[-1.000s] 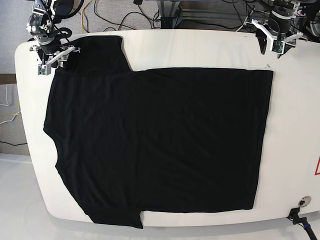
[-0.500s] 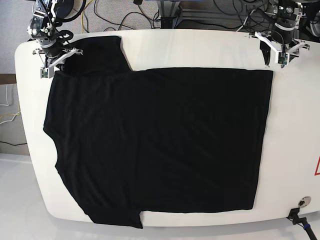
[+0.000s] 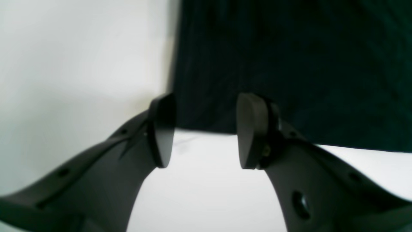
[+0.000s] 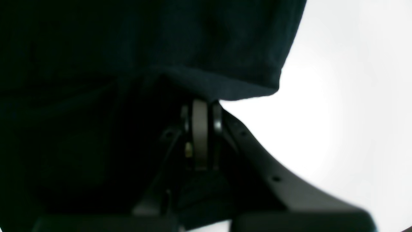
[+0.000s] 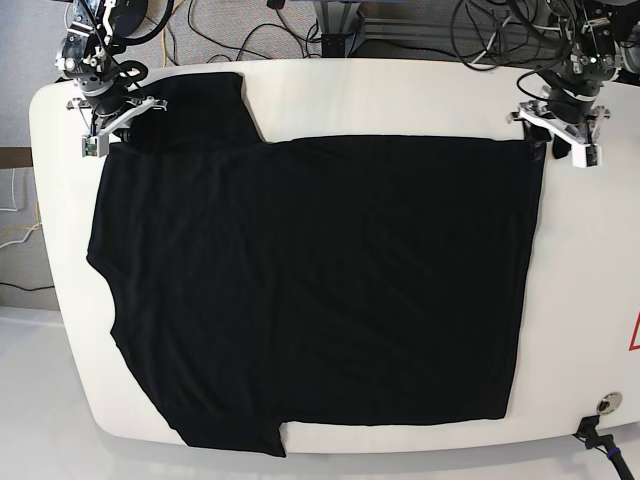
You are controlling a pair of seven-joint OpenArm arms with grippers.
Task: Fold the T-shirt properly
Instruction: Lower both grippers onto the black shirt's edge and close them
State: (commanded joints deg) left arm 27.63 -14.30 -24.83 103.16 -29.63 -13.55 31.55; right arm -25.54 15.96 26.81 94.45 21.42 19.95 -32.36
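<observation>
Two tools, left tool (image 3: 206,132) spread wide at T-shirt (image 5: 320,290) corner, right tool (image 4: 201,106) pinching sleeve edge

Plain black T-shirt (image 5: 320,280), white table (image 5: 400,95)

The T-shirt (image 5: 310,290) lies flat across the table (image 5: 400,95).

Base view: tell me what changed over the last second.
The left gripper came down to the T-shirt's hem corner, open, not gripping. The right gripper settled at the sleeve edge and now pinches cloth. The shirt lies flat as before.
</observation>
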